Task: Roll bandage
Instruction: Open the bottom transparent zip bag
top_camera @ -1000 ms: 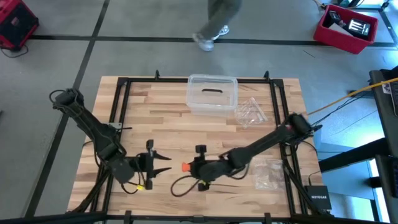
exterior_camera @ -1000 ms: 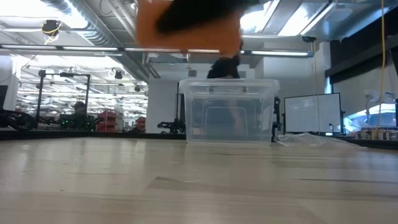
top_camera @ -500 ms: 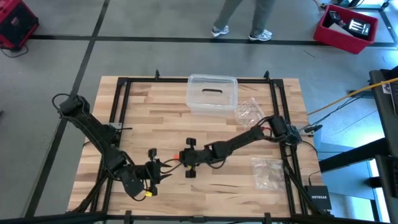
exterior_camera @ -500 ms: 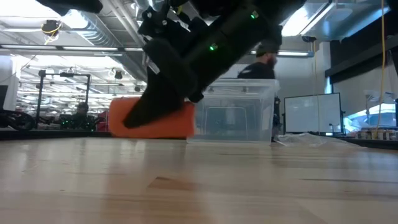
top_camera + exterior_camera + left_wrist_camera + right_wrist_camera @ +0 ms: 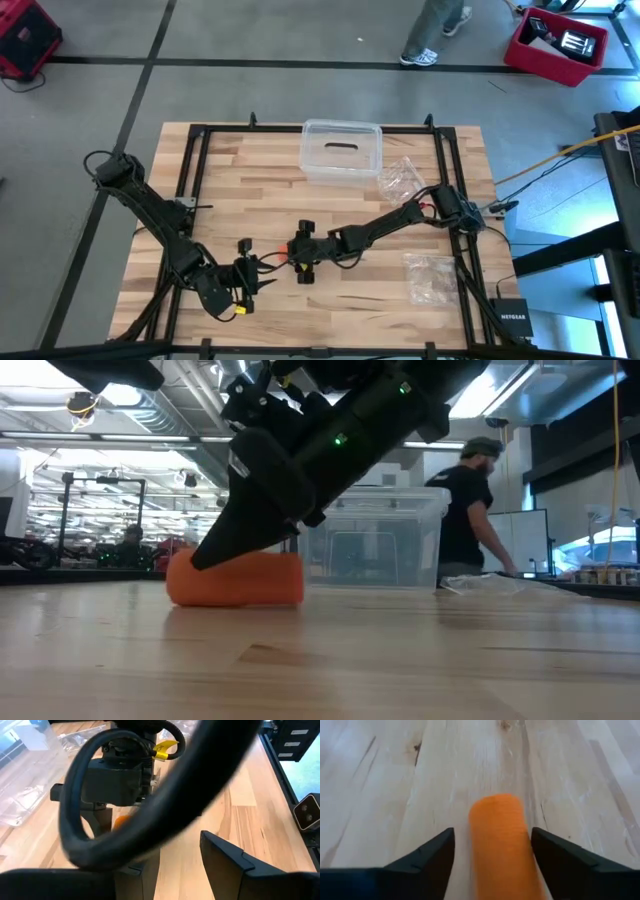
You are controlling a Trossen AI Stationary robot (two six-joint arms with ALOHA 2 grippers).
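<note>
Near the front middle of the table [image 5: 400, 180], the bandage [image 5: 236, 579] lies as a compact orange roll on the bare wood, its rounded side down. The right gripper [image 5: 300, 251] sits directly over it, and in the right wrist view the roll [image 5: 502, 845] runs straight out between the two dark fingers [image 5: 422, 857], its long axis in line with the reach of the gripper. Those jaws are spread, with a clear gap of wood showing only on the left side of the roll, so nothing is pinched (the roll rests on its own weight).

The left gripper [image 5: 262, 275] waits just beside it, nearer the table's front edge, with its jaws spread on nothing; it points toward the roll and the right gripper's body. The right arm is plainly the nearer one. Any coming move likely turns on this alignment: the roll sits between the right fingers, lengthwise to them, so closing would catch its sides, not its ends. A clear plastic box [image 5: 340, 152] stands well apart at the far edge.
</note>
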